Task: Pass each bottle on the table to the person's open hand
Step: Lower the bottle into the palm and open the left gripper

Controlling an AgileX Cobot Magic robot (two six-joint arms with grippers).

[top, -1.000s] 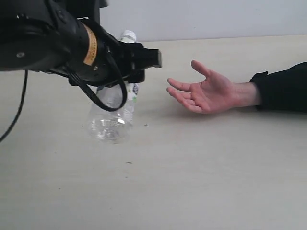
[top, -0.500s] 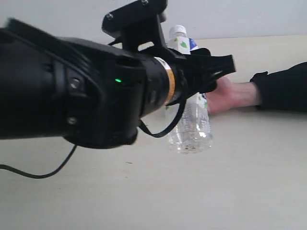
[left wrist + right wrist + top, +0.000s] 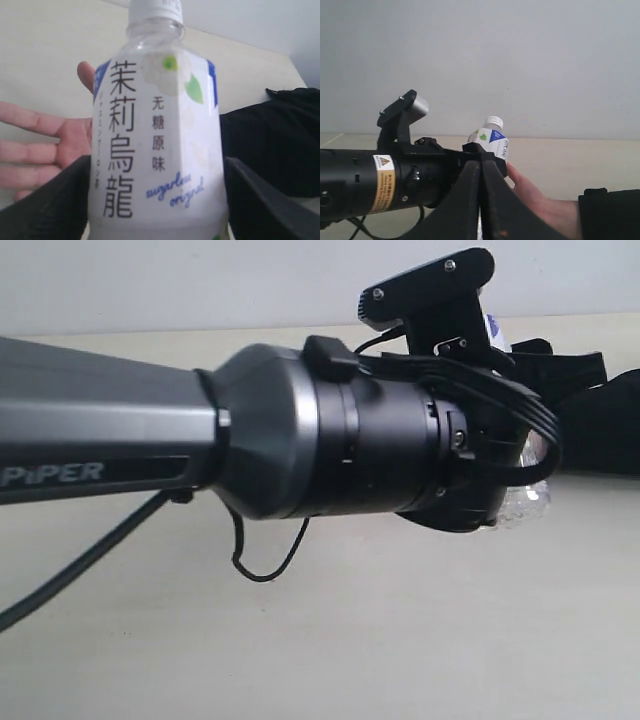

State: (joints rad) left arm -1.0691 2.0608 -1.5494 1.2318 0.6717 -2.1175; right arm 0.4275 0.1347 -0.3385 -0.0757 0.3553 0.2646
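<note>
— While the bottle [image 3: 155,125] stood upright in the left claw [image 3: 157,175], how much of it showed?
— Little from the exterior view. The left arm [image 3: 300,440] covered nearly all of it, leaving a scrap of label and a clear patch of base. Its white label with dark print filled the left wrist view, where the base was cut off.
— And the claw?
— Its fingers [image 3: 50,210] pressed both sides of the bottle, spread only to that width.
— Where was the hand [image 3: 50,145]?
— Just behind the bottle, palm up over the table [image 3: 45,60], with a black sleeve [image 3: 270,140] beside it. Whether hand and bottle touched, I could not tell. In the exterior view the arm hid the hand wholly.
— The right claw [image 3: 481,167]?
— Closed tight, holding nothing, facing the bottle.
</note>
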